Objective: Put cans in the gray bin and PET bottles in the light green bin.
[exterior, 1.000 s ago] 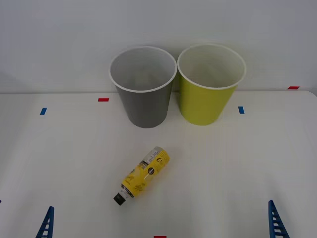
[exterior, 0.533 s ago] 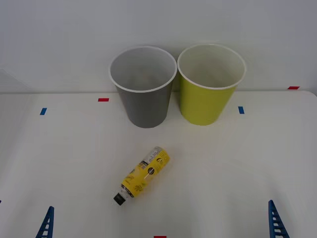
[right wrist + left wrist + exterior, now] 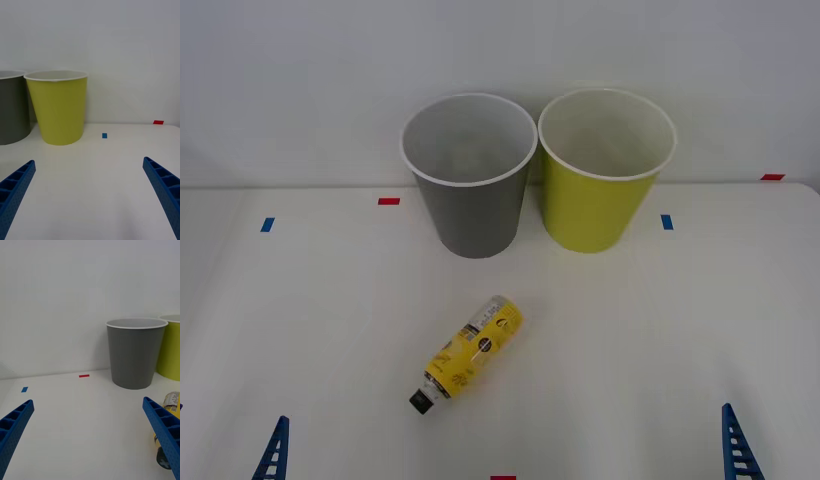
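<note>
PET bottle [image 3: 470, 351] lying on its side on the white table [image 3: 660, 330], in front of the gray bin [image 3: 470, 180] and light green bin [image 3: 605, 175], between and ahead of the wide-open left gripper [image 3: 88, 435] and right gripper [image 3: 88, 195].

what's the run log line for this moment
bottle: lying on table, ungrasped | gray bin: upright | green bin: upright | left gripper: open, near edge | right gripper: open, near edge

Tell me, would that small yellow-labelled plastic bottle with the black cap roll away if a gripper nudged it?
Probably: the small yellow-labelled plastic bottle is round and lies on its side on the smooth white table. It likely feels light, being small.
</note>
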{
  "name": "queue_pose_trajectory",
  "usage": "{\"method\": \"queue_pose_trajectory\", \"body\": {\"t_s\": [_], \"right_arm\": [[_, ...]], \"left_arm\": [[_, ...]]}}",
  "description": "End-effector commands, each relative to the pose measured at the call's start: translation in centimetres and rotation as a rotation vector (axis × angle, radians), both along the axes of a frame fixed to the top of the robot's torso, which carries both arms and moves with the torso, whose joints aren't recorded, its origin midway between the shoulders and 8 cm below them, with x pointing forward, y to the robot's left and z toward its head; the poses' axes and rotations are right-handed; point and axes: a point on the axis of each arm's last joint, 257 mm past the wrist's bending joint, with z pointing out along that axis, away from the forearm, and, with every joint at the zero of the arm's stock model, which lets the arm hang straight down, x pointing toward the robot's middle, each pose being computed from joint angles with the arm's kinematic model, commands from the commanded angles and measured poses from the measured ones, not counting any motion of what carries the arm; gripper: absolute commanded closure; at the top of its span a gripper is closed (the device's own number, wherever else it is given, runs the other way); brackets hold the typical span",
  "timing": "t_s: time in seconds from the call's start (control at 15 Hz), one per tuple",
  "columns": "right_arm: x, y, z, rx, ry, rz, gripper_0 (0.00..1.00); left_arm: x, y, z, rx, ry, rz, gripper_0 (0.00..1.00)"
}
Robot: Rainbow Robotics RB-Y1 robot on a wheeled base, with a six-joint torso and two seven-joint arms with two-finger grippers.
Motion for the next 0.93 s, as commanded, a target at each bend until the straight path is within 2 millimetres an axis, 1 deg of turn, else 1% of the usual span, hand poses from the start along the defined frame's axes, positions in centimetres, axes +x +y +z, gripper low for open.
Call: {"method": "queue_pose_trajectory", "body": {"t_s": [0.07, 0.13, 0.2, 0.27, 0.33, 0.4, 0.47, 0.53, 0.67, 0.8, 0.87, 0.93], "right_arm": [[0.0, 0.0, 0.0, 0.0, 0.0, 0.0, 0.0], [0.0, 0.0, 0.0, 0.0, 0.0, 0.0, 0.0], [0.0, 0.0, 0.0, 0.0, 0.0, 0.0, 0.0], [0.0, 0.0, 0.0, 0.0, 0.0, 0.0, 0.0], [0.0, 0.0, 0.0, 0.0, 0.0, 0.0, 0.0], [0.0, 0.0, 0.0, 0.0, 0.0, 0.0, 0.0], [0.0, 0.0, 0.0, 0.0, 0.0, 0.0, 0.0], [0.0, 0.0, 0.0, 0.0, 0.0, 0.0, 0.0], [0.0, 0.0, 0.0, 0.0, 0.0, 0.0, 0.0], [0.0, 0.0, 0.0, 0.0, 0.0, 0.0, 0.0], [0.0, 0.0, 0.0, 0.0, 0.0, 0.0, 0.0], [0.0, 0.0, 0.0, 0.0, 0.0, 0.0, 0.0]], "left_arm": [[0.0, 0.0, 0.0, 0.0, 0.0, 0.0, 0.0], [0.1, -0.2, -1.8, -0.015, 0.035, 0.007, 0.0], [0.0, -0.4, -2.9, -0.034, 0.052, 0.014, 0.0], [0.0, -1.1, -2.8, -0.051, 0.047, -0.005, 0.0], [-0.1, -1.6, -2.1, -0.063, 0.026, -0.01, 0.0], [-0.1, -1.1, -1.9, -0.035, 0.021, -0.019, 0.0], [0.0, -0.7, -2.5, -0.019, 0.049, -0.024, 0.0], [0.2, -0.4, -2.6, -0.006, 0.057, -0.03, 0.0], [0.4, -0.3, -3.2, -0.017, 0.093, -0.074, 0.0], [0.6, -1.3, -3.8, 0.019, 0.122, -0.154, 0.0], [0.8, -2.2, -3.8, 0.028, 0.125, -0.204, 0.0], [1.0, -2.9, -4.4, 0.038, 0.147, -0.237, 0.0]]}}
